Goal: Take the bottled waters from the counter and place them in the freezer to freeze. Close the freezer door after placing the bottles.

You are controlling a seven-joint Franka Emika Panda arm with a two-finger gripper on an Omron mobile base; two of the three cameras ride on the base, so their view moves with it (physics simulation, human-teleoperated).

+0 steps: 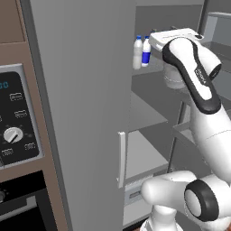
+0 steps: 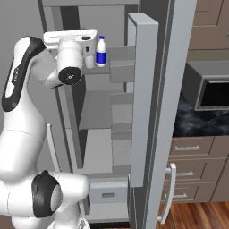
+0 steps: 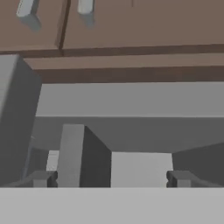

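Two bottled waters stand side by side on an upper shelf point(image 1: 151, 76) of the open freezer: a plain one point(image 1: 137, 53) and one with a blue label point(image 1: 146, 51). The labelled bottle point(image 2: 101, 51) also appears in the right base view, just right of my hand point(image 2: 71, 41). That hand point(image 1: 175, 37) hovers close to the right of the bottles, level with their caps. My gripper point(image 3: 111, 178) is open, its fingertips point(image 3: 43, 178) wide apart with nothing between them. The freezer door point(image 2: 143, 89) stands open on the right. The black counter point(image 2: 197, 120) lies beyond it.
The fridge's other grey door point(image 1: 81, 113) is shut on the left, with a pale handle point(image 1: 121, 158). A wall oven with dials point(image 1: 16, 122) is further left. A microwave point(image 2: 210, 91) sits above the counter, over brown drawers point(image 2: 188, 147). Brown upper cabinets point(image 3: 131, 26) are above the fridge.
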